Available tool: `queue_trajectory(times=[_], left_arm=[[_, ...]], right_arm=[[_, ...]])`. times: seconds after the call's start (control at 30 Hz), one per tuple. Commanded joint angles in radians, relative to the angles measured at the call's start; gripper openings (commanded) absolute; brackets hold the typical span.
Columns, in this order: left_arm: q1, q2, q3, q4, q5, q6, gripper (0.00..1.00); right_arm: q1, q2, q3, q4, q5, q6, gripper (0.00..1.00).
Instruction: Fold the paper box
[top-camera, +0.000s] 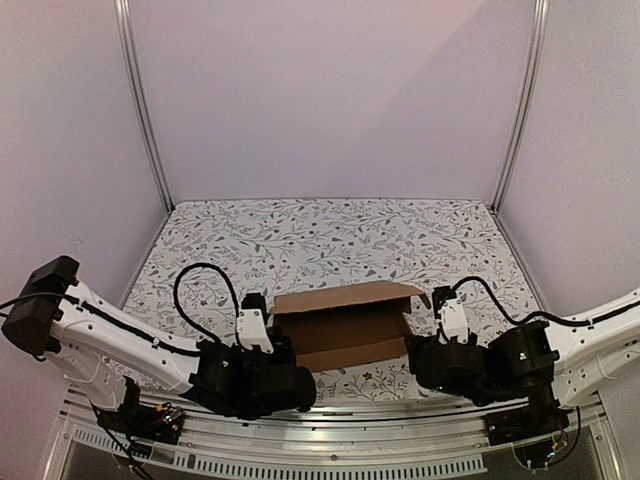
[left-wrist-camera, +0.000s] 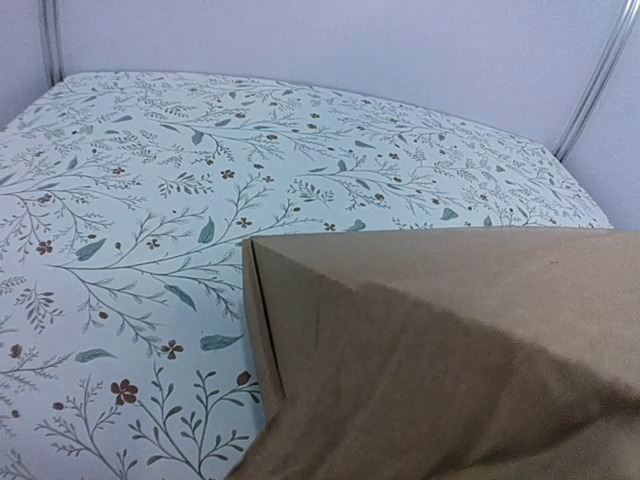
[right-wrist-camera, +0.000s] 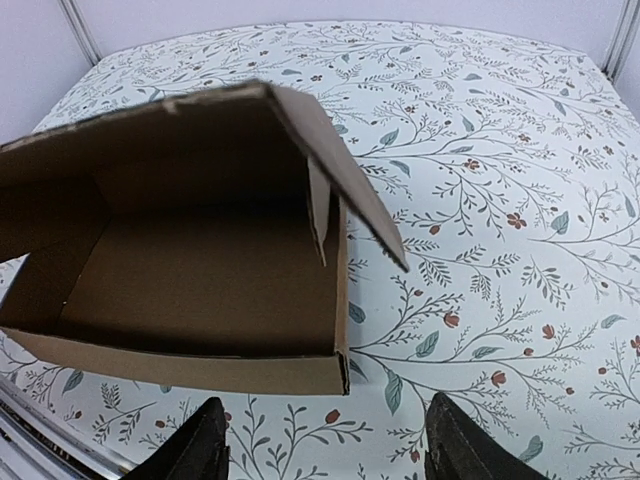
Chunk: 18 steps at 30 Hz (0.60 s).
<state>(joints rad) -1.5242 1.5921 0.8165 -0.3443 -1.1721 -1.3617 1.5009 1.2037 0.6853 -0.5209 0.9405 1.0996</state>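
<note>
The paper box (top-camera: 345, 330) is plain brown cardboard, standing open near the front middle of the table with its back lid flap raised. My left gripper (top-camera: 255, 308) rests against the box's left end. In the left wrist view cardboard (left-wrist-camera: 450, 350) fills the lower right and hides the fingers, so I cannot see whether they pinch it. My right gripper (top-camera: 448, 305) sits just right of the box. In the right wrist view the gripper (right-wrist-camera: 328, 450) is open and empty, its fingertips (right-wrist-camera: 205, 445) a little short of the box's (right-wrist-camera: 200, 270) near right corner.
A floral tablecloth (top-camera: 330, 235) covers the table. Lilac walls with metal posts (top-camera: 145, 110) close it in at the back and both sides. An aluminium rail (top-camera: 340, 440) runs along the near edge by the arm bases.
</note>
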Motion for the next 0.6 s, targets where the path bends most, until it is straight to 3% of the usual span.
queue_trajectory(times=[0.0, 0.17, 0.3, 0.4, 0.57], left_arm=[[-0.02, 0.049, -0.011, -0.088, 0.227, -0.039, 0.0], [-0.003, 0.069, -0.007, -0.051, 0.239, -0.001, 0.0], [0.019, 0.081, -0.012, -0.001, 0.266, 0.04, 0.0], [0.032, 0.084, -0.015, 0.033, 0.275, 0.068, 0.0], [0.053, 0.101, -0.003, 0.069, 0.293, 0.111, 0.0]], right_arm=[[0.007, -0.127, -0.026, -0.097, -0.098, -0.08, 0.71], [0.007, -0.247, 0.048, -0.224, -0.095, -0.173, 0.74], [0.007, -0.311, 0.138, -0.234, -0.034, -0.309, 0.77], [-0.008, -0.289, 0.23, -0.225, -0.005, -0.386, 0.79], [-0.123, -0.164, 0.366, -0.113, -0.157, -0.573, 0.79]])
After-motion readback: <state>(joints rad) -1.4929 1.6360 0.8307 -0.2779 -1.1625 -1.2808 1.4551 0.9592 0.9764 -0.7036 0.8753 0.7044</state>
